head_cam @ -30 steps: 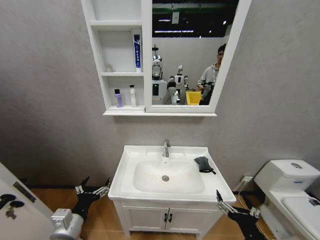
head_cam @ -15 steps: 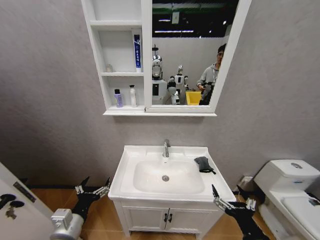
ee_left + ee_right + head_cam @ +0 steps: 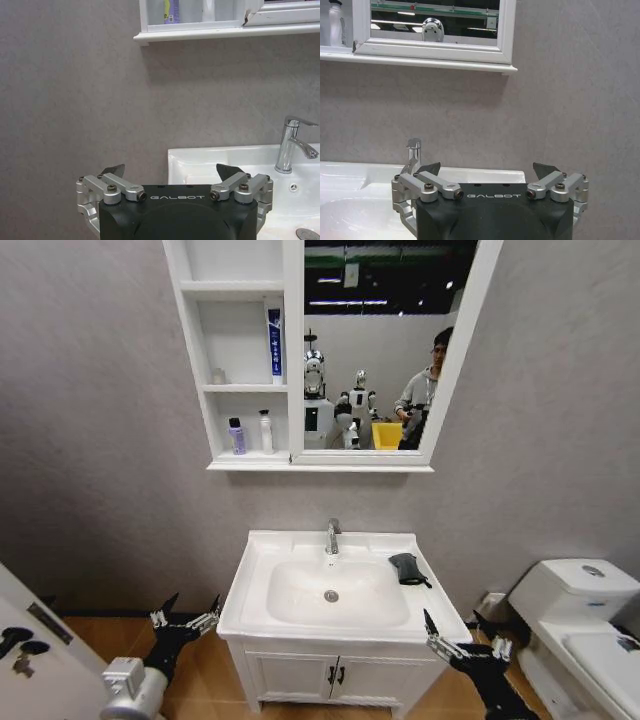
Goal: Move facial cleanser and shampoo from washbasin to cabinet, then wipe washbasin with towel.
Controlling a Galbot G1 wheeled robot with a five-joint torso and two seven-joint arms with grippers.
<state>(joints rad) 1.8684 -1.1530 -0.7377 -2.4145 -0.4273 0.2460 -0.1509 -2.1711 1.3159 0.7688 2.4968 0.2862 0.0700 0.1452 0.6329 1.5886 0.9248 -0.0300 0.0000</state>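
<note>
Towel [image 3: 406, 568] on washbasin [image 3: 250, 575] rim — end effectors low, spread.

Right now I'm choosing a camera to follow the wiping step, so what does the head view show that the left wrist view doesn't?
Head view alone: the dark towel lying on the washbasin's right rim, the toilet, the mirror, the cabinet's upper shelves and the right gripper, open, low beside the basin's right front corner. Left wrist view alone: a close look at the left gripper, open and empty, left of the basin. Both share the tap, the basin's left edge, the grey wall and the purple bottle on the lowest shelf.
</note>
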